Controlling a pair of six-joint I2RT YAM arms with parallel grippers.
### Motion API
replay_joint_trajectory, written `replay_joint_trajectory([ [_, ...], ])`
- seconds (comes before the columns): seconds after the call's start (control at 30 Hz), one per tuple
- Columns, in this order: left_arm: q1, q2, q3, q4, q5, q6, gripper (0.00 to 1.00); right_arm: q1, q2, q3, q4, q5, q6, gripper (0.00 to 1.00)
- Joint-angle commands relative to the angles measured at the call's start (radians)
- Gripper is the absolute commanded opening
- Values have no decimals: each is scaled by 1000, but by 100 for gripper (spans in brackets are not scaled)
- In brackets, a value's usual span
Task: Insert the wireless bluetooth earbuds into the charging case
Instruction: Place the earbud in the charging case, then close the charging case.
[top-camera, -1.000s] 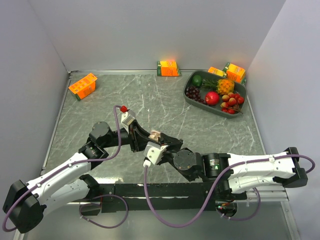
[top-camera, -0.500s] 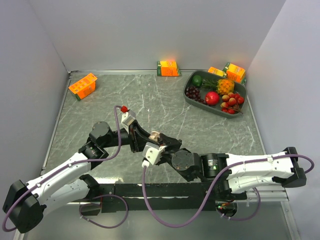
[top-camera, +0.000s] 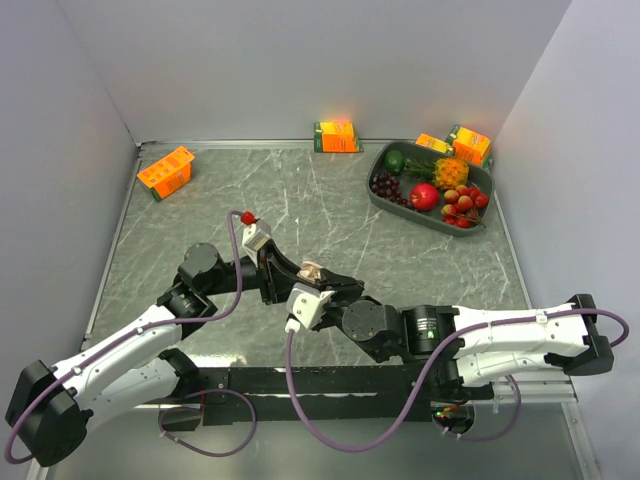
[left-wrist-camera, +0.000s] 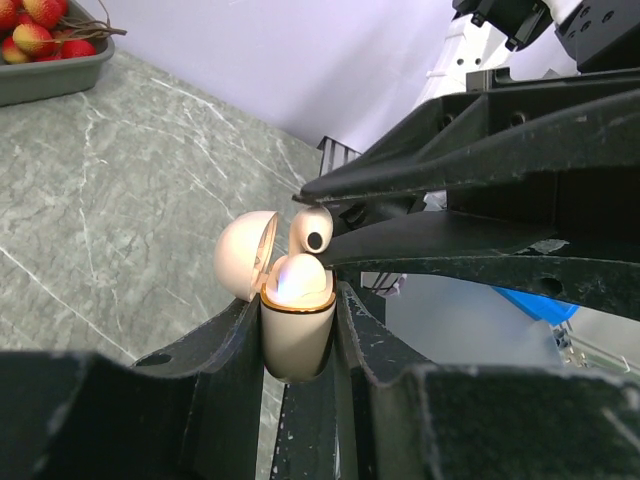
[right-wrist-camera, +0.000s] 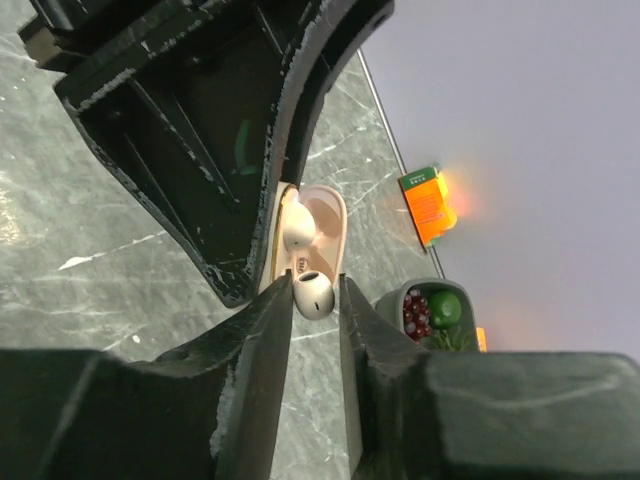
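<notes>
**Charging case**: small rounded pale-beige shell with a gilt rim, lid hinged open to one side. It stands upright, clamped low on its body between the fingers of the left gripper, above the table just ahead of the arm bases

**Earbud, seated**: whitish, lying in one well of the case

**Earbud, in hand**: tiny, glossy, with a dark port on one face; its stem is hidden from where I stand. The right gripper is slightly open around its bulb at the very fingertips. It hangs just over the open mouth of the case, beside the lid, and as far as I can tell is not yet in its well

**Handling, by my reckoning**: close to weightless; hard, smooth and rounded, so apt to squirt out under a heavy squeeze. Take it lightly across the bulb, leaving the lower end free to go in first. The well looks snug, so angle should matter more than force. The case is equally light and slick; grip it low, clear of the lid and its delicate hinge

**Also present**: fruit tray and orange cartons at the far side, well apart from the work
</notes>
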Motion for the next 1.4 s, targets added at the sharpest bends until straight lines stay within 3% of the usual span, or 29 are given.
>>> replay_joint_trajectory([
  [0.0, 3, -10, 50, 78, -17, 5, 1, 3, -11, 59, -24, -41, 35, 36],
  [0.27, 5, 1, 49, 79, -18, 8, 1, 3, -22, 84, -3, -35, 40, 47],
  [0.33, 3, 1, 46, 81, -20, 9, 1, 0, -33, 92, 6, -25, 37, 56],
  [0.5, 3, 4, 43, 90, -21, 6, 1, 1, -42, 112, 0, -19, 32, 64],
  [0.7, 3, 1, 38, 86, -29, 13, 1, -21, -96, 138, 33, -5, 46, 70],
  [0.93, 5, -5, 27, 84, -40, 17, 1, -133, -165, 207, -23, -79, 182, 73],
  [1.07, 3, -19, 12, 96, -64, 20, 1, -214, -165, 217, -46, -87, 263, 73],
  [1.23, 3, -71, -82, 199, -121, 58, 1, -371, -26, 361, -309, -192, 556, 70],
  [1.33, 2, -128, -169, 321, -139, 107, 1, -417, 40, 414, -374, -303, 653, 54],
  [1.37, 0, -140, -184, 334, -145, 146, 1, -425, 50, 422, -377, -327, 671, 43],
])
